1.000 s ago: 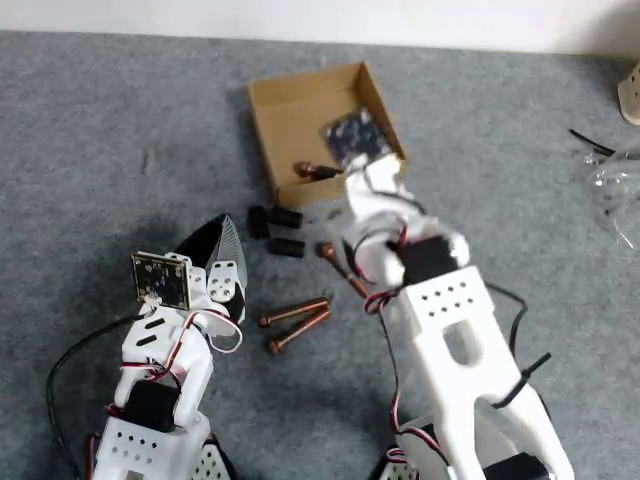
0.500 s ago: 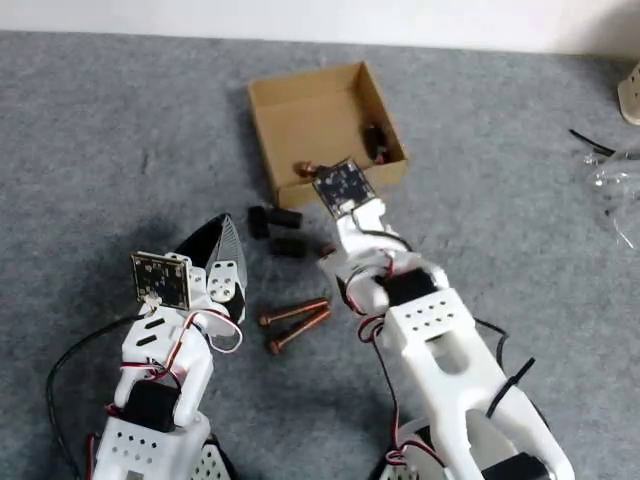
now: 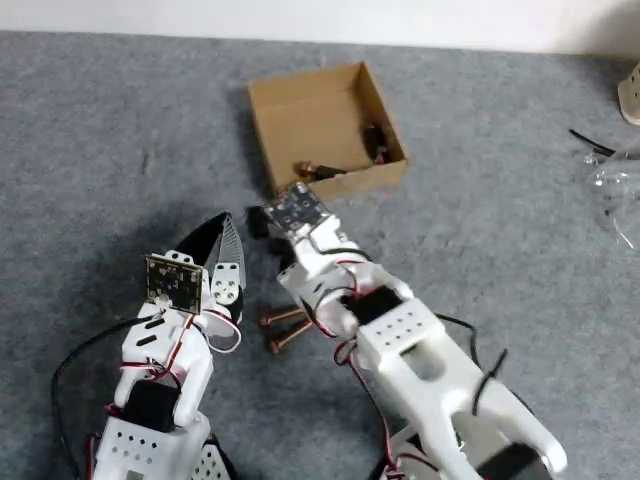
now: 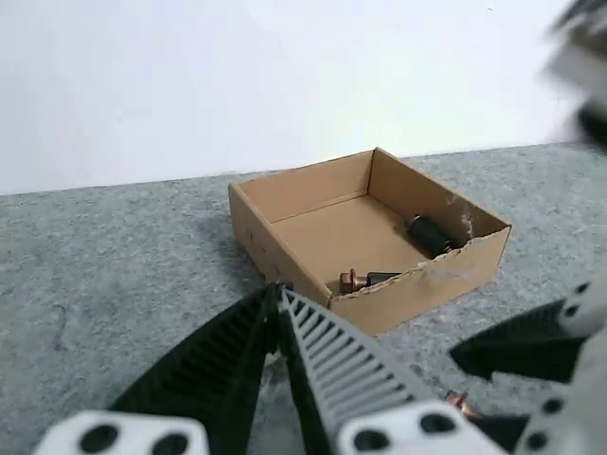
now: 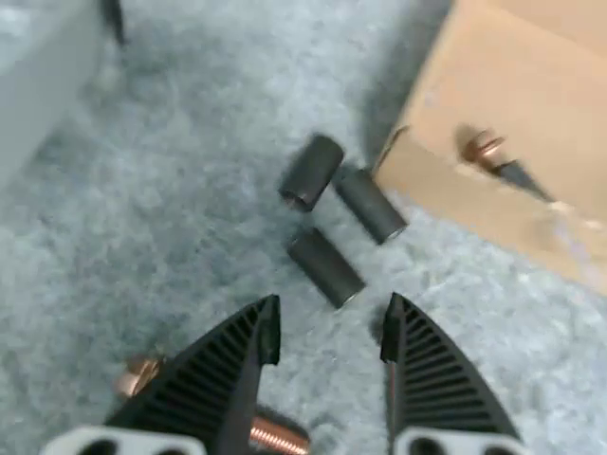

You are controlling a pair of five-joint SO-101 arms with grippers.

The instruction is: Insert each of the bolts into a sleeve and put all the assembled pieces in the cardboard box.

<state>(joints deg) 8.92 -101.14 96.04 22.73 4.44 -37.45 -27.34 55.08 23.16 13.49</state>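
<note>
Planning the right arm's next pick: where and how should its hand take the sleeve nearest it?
Grip the nearest sleeve across mid-barrel, coming down from above: it lies on its side, apart from the other two sleeves, so its round flanks are free. The open right hand likely needs turning so it closes across the sleeve's long axis, which sits diagonal to it.

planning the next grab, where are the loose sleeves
In the right wrist view, three sleeves lie on the carpet beside the box, ahead of the right hand.
</note>
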